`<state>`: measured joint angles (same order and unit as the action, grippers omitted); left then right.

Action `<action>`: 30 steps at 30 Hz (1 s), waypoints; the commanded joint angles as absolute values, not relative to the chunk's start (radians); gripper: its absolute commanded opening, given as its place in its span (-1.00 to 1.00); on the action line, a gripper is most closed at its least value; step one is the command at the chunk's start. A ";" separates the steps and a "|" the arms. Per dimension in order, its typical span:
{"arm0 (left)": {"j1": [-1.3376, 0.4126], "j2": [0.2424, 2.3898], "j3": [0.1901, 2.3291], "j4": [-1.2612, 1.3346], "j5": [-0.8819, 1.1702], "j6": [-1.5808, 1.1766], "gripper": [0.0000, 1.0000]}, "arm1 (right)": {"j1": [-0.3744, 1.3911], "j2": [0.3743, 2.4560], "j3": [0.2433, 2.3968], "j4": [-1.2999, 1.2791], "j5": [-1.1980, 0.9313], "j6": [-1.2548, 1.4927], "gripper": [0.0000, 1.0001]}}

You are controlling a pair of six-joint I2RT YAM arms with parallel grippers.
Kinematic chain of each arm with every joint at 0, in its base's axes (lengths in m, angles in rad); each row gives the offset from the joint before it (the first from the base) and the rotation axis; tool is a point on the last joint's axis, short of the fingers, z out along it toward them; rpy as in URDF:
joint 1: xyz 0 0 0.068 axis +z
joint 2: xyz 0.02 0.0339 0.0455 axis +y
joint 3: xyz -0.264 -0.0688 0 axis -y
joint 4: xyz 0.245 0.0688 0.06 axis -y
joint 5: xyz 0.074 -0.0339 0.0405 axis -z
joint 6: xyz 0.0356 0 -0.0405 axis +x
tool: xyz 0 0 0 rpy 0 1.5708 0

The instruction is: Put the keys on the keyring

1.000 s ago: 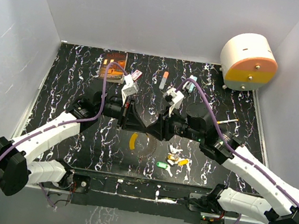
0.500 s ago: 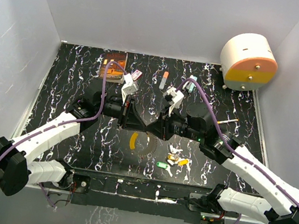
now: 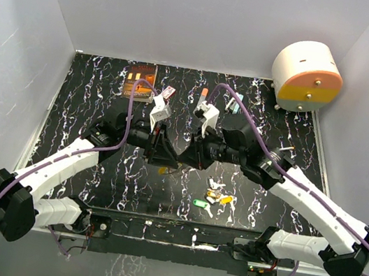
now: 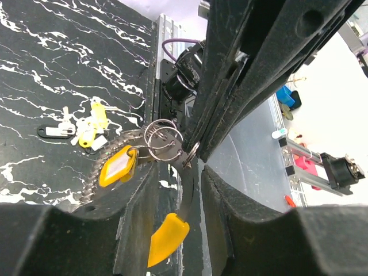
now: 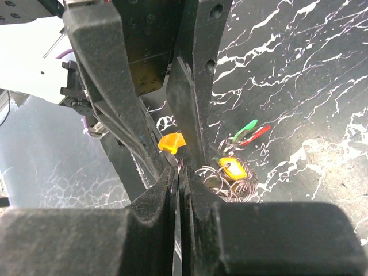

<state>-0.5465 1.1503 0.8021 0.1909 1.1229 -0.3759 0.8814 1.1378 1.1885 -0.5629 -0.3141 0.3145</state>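
Keyring (image 4: 164, 141) hangs mid-table, light, springy wire, slippery; best held at its rim. Left gripper (image 4: 179, 172) is opening and right gripper (image 5: 179, 172) pinches it. Loose keys (image 3: 213, 198) lie nearer the front edge.

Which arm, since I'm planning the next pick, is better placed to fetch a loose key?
Right, probably: the loose keys lie on its side, nearer the right gripper than the left gripper.

The two pincers, left (image 3: 165, 157) and right (image 3: 188, 158), meet tip to tip, blocking the table's middle; bare marble lies either side.
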 commanded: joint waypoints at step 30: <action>-0.594 1.135 0.896 -0.201 1.145 0.095 -0.33 | 0.830 1.460 1.602 -1.051 -0.658 0.471 -0.85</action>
